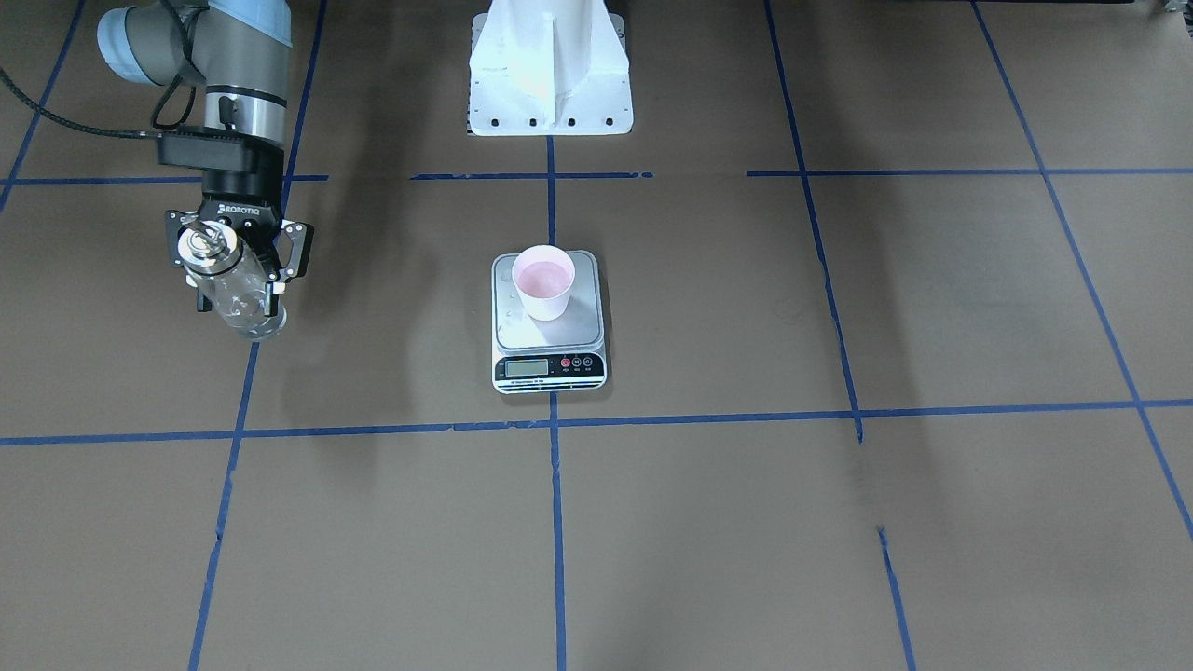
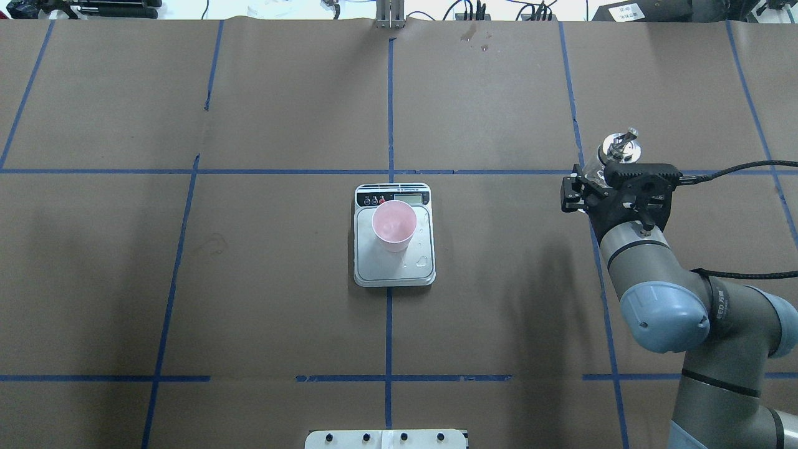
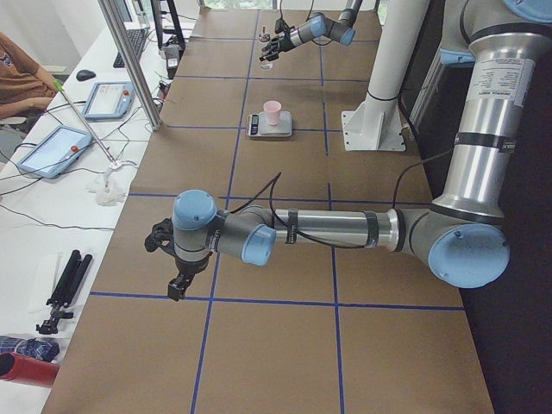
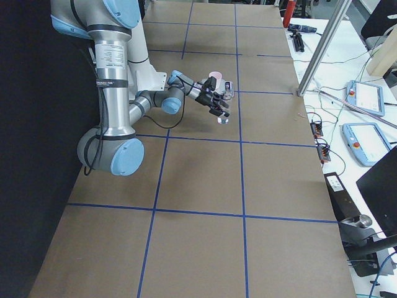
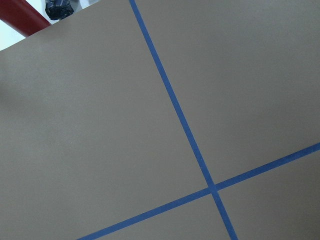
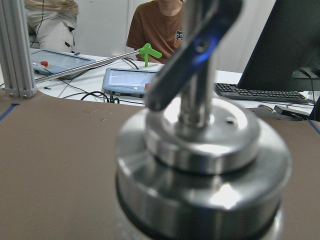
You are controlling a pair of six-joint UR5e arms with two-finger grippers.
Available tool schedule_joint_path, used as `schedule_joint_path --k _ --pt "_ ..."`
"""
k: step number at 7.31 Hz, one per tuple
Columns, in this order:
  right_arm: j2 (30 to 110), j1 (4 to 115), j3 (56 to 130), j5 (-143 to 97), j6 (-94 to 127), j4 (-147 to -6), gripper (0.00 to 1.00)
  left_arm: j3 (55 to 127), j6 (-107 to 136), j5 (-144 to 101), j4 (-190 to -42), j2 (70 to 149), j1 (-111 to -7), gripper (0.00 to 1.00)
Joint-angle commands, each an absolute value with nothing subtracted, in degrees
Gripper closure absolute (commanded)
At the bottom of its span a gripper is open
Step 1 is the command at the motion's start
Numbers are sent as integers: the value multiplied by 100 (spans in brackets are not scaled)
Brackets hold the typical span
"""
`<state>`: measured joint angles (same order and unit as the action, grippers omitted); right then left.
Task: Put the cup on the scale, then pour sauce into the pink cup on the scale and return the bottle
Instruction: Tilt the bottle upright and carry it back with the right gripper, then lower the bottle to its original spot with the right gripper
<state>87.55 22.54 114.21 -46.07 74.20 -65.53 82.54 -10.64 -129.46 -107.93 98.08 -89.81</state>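
The pale pink cup (image 1: pixel 545 280) stands upright on the silver platform of the scale (image 1: pixel 550 363) at the table's middle; both also show in the overhead view, the cup (image 2: pixel 394 224) on the scale (image 2: pixel 394 277). My right gripper (image 1: pixel 238 275) is shut on the clear glass bottle (image 1: pixel 235 298), well to the robot's right of the scale. The bottle's silver spout cap (image 2: pixel 620 146) points up and fills the right wrist view (image 6: pixel 200 150). The bottle is held clear of the table. My left gripper (image 3: pixel 177 280) hangs over the table's far left end; it is open.
A white arm mount (image 1: pixel 550 84) stands behind the scale. A few drops lie on the scale's platform (image 2: pixel 424 262). Blue tape lines cross the brown table cover (image 2: pixel 249 312). An operators' desk with tablets (image 3: pixel 52 151) runs along the far edge.
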Motion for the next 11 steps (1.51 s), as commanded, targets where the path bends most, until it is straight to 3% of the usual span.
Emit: schedule_joint_path --k 1,2,4,11 --pt "8789 2285 11120 -4614 8050 -5938 100 8253 -1063 -12955 -10793 9809 -8982 0" --pt "8780 2276 10614 -4606 8042 -5332 100 8262 -1063 -12955 -10793 9809 -8982 0" --pt "8789 2276 10276 -4518 7806 -5247 100 8262 -1063 -12955 -10802 9809 -8982 0" --pt "8964 2311 10274 -5211 7409 -5256 100 8253 -1055 -12955 -10819 9809 -8982 0"
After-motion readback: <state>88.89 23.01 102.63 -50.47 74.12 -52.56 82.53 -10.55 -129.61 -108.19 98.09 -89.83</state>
